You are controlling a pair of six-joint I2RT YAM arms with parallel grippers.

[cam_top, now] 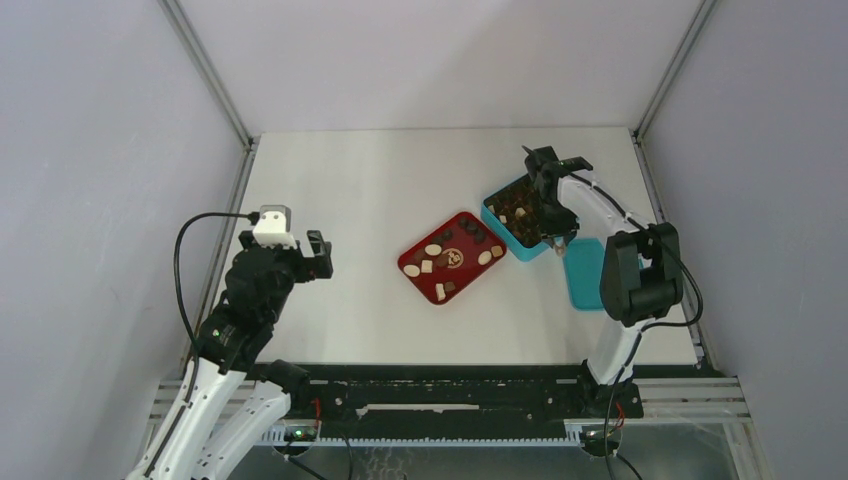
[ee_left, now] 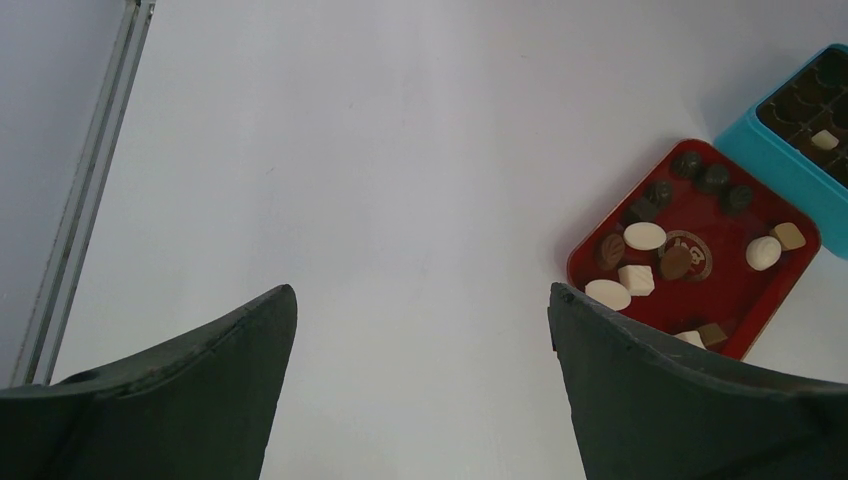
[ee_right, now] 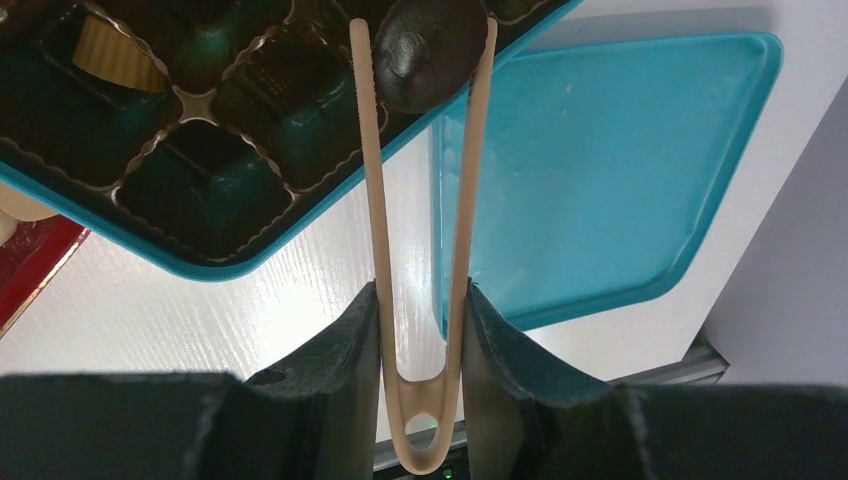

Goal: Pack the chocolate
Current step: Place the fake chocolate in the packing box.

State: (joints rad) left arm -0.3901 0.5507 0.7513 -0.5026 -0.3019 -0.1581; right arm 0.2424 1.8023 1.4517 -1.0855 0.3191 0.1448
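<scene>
Several chocolate pieces (cam_top: 433, 249), dark, tan and cream-white, lie on the red tray (cam_top: 411, 268), which also shows in the left wrist view (ee_left: 580, 265). The teal box (cam_top: 497, 225) with its dark grid insert stands right of the tray. My right gripper (ee_right: 422, 290) is shut on the tan wooden tongs (ee_right: 375, 180). The tongs pinch one dark round chocolate (ee_right: 430, 50) over the box's near edge (ee_right: 250, 265). A cream piece (ee_right: 110, 55) sits in one cell. My left gripper (ee_left: 420, 295) is open and empty over bare table, left of the tray.
The teal lid (cam_top: 583, 272) lies flat on the table right of the box, under my right arm; it fills the right of the right wrist view (ee_right: 620, 160). Grey walls and metal rails (cam_top: 230, 215) bound the table.
</scene>
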